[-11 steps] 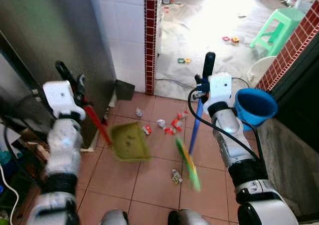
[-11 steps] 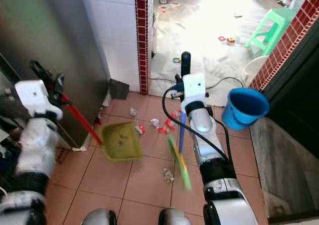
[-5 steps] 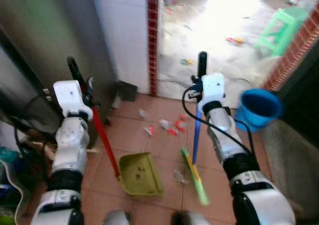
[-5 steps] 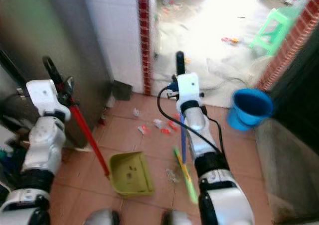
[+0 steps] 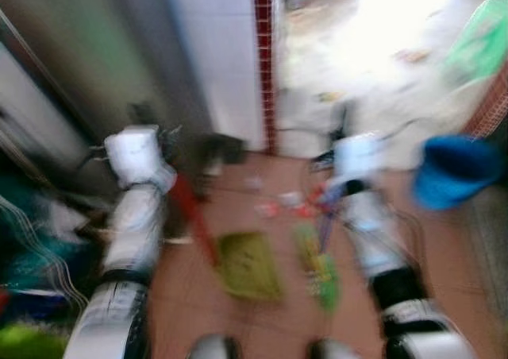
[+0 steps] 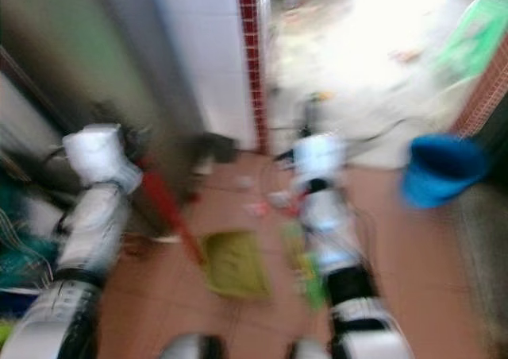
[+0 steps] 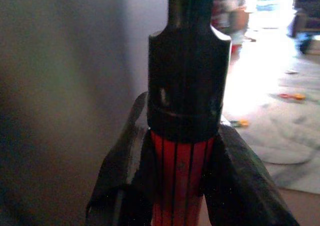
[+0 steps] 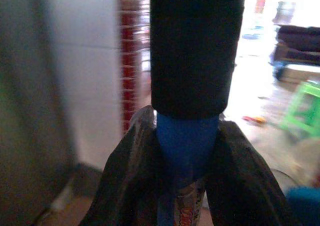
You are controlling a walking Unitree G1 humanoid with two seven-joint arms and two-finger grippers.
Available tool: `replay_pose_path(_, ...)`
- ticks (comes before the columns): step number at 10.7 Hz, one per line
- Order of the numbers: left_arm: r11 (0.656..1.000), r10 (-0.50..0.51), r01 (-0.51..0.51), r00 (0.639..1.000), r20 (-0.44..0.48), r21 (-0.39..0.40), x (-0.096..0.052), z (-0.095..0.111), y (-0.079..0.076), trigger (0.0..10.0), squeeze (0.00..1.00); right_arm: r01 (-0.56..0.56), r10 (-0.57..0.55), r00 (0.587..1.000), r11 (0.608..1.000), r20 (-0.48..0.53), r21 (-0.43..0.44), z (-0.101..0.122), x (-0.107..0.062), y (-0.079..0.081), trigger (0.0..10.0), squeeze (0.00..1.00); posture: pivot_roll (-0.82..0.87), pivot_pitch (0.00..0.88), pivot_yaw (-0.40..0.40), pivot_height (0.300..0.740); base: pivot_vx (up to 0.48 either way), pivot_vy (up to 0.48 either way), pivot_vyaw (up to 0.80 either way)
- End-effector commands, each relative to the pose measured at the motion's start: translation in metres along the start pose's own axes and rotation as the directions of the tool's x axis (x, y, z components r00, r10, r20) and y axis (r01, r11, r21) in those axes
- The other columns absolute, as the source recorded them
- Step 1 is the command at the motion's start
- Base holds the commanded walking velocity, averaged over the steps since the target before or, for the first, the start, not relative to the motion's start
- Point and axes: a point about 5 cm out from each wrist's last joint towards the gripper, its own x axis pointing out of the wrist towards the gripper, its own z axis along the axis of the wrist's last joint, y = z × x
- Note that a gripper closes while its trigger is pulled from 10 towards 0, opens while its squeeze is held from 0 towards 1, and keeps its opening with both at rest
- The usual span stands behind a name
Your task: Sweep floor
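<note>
A: Where does the dustpan (image 5: 249,265) lie?
B: On the tiled floor (image 5: 444,256), just left of the green broom head (image 5: 319,270). Blurred scraps of litter (image 5: 292,205) sit beyond both.
A: And the grippers?
B: The left gripper (image 7: 182,186) is clamped on the dustpan's red handle (image 7: 181,178), below its black cap. The right gripper (image 8: 186,181) is closed around the blue broom handle (image 8: 186,141), under the black grip. A blue bucket (image 5: 454,171) stands to the right.

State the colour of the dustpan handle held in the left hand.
Red, with a black cap; the dustpan handle shows best in the left wrist view.
</note>
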Motion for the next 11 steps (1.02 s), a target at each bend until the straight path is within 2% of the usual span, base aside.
replay_pose_path(1, 0.999, -0.031, 0.029, 0.994, 0.102, 0.022, 0.013, 0.027, -0.005, 10.0, 0.0, 0.041, -0.042, 0.996, 0.999, 0.077, 0.011, 0.018, 0.007, -0.005, 10.0, 0.0, -0.24, 0.0, 0.234, 0.74, 0.0, 0.0, 0.0)
replay_pose_path(2, 0.999, -0.039, 0.039, 0.994, 0.101, 0.006, 0.015, 0.027, -0.012, 10.0, 0.0, 0.072, -0.072, 0.995, 0.997, 0.061, 0.007, 0.014, 0.003, -0.013, 10.0, 0.0, -0.24, 0.0, 0.238, 0.74, 0.0, 0.0, 0.0)
replay_pose_path(4, 0.998, -0.057, 0.058, 0.993, 0.108, -0.004, 0.008, 0.019, -0.017, 10.0, 0.0, 0.044, -0.046, 0.997, 0.999, 0.068, 0.022, 0.019, 0.008, -0.007, 10.0, 0.0, -0.17, 0.0, 0.191, 0.74, 0.0, 0.0, 0.0)
replay_pose_path(5, 1.0, -0.006, 0.006, 0.993, 0.121, -0.002, 0.003, 0.018, -0.005, 10.0, 0.0, -0.015, 0.013, 0.997, 1.0, 0.076, 0.028, 0.023, 0.016, 0.007, 10.0, 0.0, -0.15, 0.0, 0.143, 0.74, 0.0, 0.0, 0.0)
replay_pose_path(6, 1.0, 0.015, -0.015, 0.992, 0.125, -0.002, 0.001, 0.017, -0.001, 10.0, 0.0, -0.033, 0.03, 0.996, 0.999, 0.081, 0.029, 0.025, 0.018, 0.012, 10.0, 0.0, -0.14, 0.0, 0.129, 0.74, 0.0, 0.0, 0.0)
replay_pose_path(7, 0.998, 0.057, -0.057, 0.989, 0.138, -0.001, -0.006, 0.016, 0.005, 10.0, 0.0, -0.083, 0.081, 0.991, 0.996, 0.102, 0.012, 0.031, 0.02, 0.019, 10.0, 0.0, -0.07, 0.0, 0.042, 0.74, 0.0, 0.0, 0.0)
replay_pose_path(8, 0.996, 0.091, -0.092, 0.985, 0.148, -0.002, -0.016, 0.014, 0.013, 10.0, 0.0, -0.153, 0.152, 0.983, 0.988, 0.1, 0.003, 0.034, 0.023, 0.029, 10.0, 0.0, -0.04, 0.0, 0.001, 0.74, 0.0, 0.0, 0.0)
replay_pose_path(10, 0.993, 0.118, -0.12, 0.984, 0.137, 0.011, -0.035, 0.009, 0.021, 10.0, 0.0, -0.225, 0.227, 0.97, 0.974, 0.092, -0.034, 0.039, 0.032, 0.036, 10.0, 0.0, -0.01, 0.0, -0.099, 0.74, 0.0, 0.0, 0.0)
replay_pose_path(11, 0.992, 0.121, -0.124, 0.983, 0.137, 0.015, -0.033, 0.011, 0.02, 10.0, 0.0, -0.237, 0.24, 0.965, 0.97, 0.103, -0.048, 0.047, 0.039, 0.038, 10.0, 0.0, 0.01, 0.0, -0.121, 0.74, 0.0, 0.0, 0.0)
